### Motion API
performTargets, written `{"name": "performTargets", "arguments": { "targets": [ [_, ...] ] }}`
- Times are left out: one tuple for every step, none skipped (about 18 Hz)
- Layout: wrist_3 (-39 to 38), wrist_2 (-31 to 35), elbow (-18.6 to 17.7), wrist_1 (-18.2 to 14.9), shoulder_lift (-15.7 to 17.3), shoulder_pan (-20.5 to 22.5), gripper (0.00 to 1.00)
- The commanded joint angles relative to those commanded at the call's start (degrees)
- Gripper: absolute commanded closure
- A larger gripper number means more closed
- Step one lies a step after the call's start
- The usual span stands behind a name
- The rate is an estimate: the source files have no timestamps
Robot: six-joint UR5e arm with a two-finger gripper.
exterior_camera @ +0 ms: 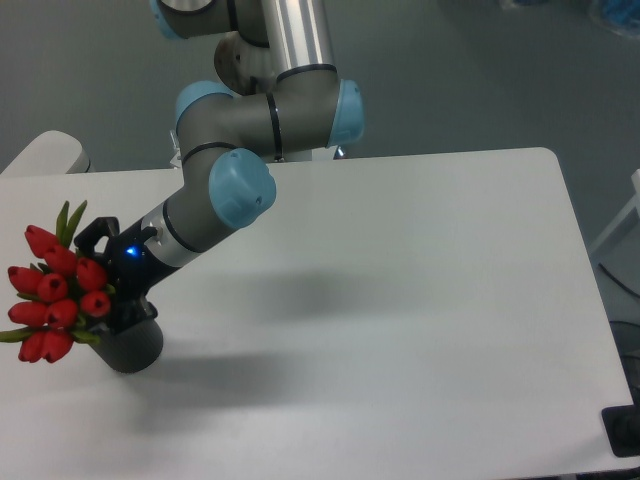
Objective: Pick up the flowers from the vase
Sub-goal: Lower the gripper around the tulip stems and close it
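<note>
The hand [118, 298] sits low at the left side of the bench, right at the top of the vase [130, 348], with a small blue light glowing on its black body. Its fingertips are lost between the dark housing and the dark rim of the vase, so I cannot tell whether it is spread, closed, or already gripping the stems. The arm [215, 205] reaches down to it from the far edge of the bench, elbow folded and forearm slanting toward the near-left corner.

The flowers [58, 290] lean out of the vase toward the left edge, the red buds clustered tightly with a few green leaves poking up and out to the side. The bunch looks to be still seated in the vase, which stands upright on the bench near the near-left corner. By my reading, the approach is done and the hand is at the grasp point; what remains is to secure the stems, if that has not happened, and to lift the bunch clear of the opening. None of the lift shows yet.

The bench [400, 300] is a white, matte top with rounded corners, carrying soft shadows of the arm across its middle. Beyond it lies a grey floor. A second pale surface [45, 152] peeks in at the far left, and a dark object [625, 432] sits just off the near-right corner.
</note>
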Motion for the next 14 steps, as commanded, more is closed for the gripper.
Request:
{"name": "performTargets", "arguments": {
  "targets": [
    [-0.09, -0.09, 0.0, 0.0, 0.0, 0.09, 0.69],
    [-0.09, -0.09, 0.0, 0.0, 0.0, 0.17, 0.71],
    [-0.09, -0.18, 0.0, 0.0, 0.0, 0.18, 0.72],
    [-0.09, -0.18, 0.09, 0.0, 0.09, 0.26, 0.72],
    [-0.09, -0.44, 0.09, 0.0, 0.17, 0.35, 0.72],
    [-0.18, -0.97, 0.09, 0.09, 0.35, 0.53, 0.72],
    [-0.35, -1.49, 0.09, 0.0, 0.53, 0.79, 0.72],
    [-0.35, -2.02, 0.09, 0.0, 0.7, 1.14, 0.72],
    [-0.35, -2.55, 0.09, 0.0, 0.79, 1.49, 0.72],
    [-0.35, -3.16, 0.09, 0.0, 0.88, 1.76, 0.72],
    [-0.35, -3.78, 0.09, 0.0, 0.88, 2.19, 0.72],
    [-0.35, -4.65, 0.17, 0.0, 0.88, 2.46, 0.72],
    [-0.35, -5.53, 0.26, 0.0, 0.88, 2.81, 0.72],
    [-0.53, -6.41, 0.35, 0.0, 0.97, 3.42, 0.72]
  ]
}}
